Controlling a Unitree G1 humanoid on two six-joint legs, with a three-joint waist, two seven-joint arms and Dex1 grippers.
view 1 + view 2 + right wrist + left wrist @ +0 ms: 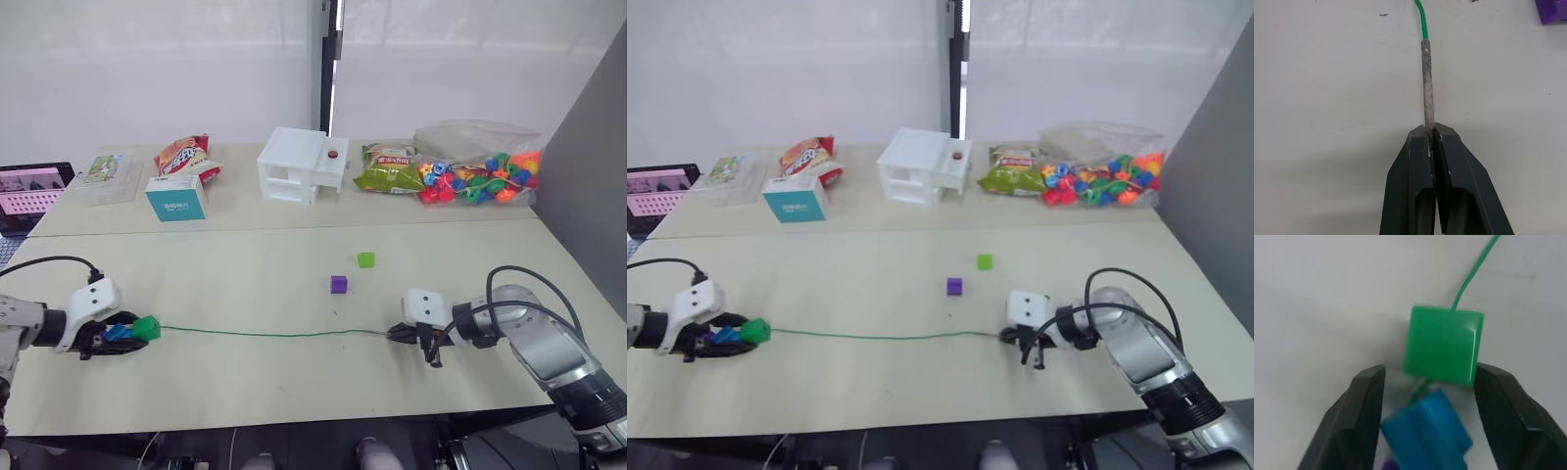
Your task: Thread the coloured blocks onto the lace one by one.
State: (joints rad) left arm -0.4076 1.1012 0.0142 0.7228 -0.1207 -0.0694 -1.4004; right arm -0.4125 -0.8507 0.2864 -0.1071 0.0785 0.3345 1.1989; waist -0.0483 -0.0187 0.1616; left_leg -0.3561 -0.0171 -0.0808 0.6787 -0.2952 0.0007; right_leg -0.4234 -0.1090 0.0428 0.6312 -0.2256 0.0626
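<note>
The green lace (265,334) lies stretched across the near table. My right gripper (1431,132) is shut on its grey needle-like tip (1426,83), at the right end (394,334). At the left end, a dark green block (1442,345) sits threaded on the lace, just past my left gripper's (122,338) fingertips. A blue block (1425,431) lies between that gripper's open fingers, with a bit of purple behind it. A loose purple block (339,284) and a light green block (365,259) lie on the table beyond the lace, nearer my right gripper.
Along the far table stand a clear bag of coloured beads (480,171), a green snack bag (387,166), a white box model (294,164), a red snack bag (181,157), a teal box (176,196) and a clear container (108,176). A laptop (29,191) sits far left.
</note>
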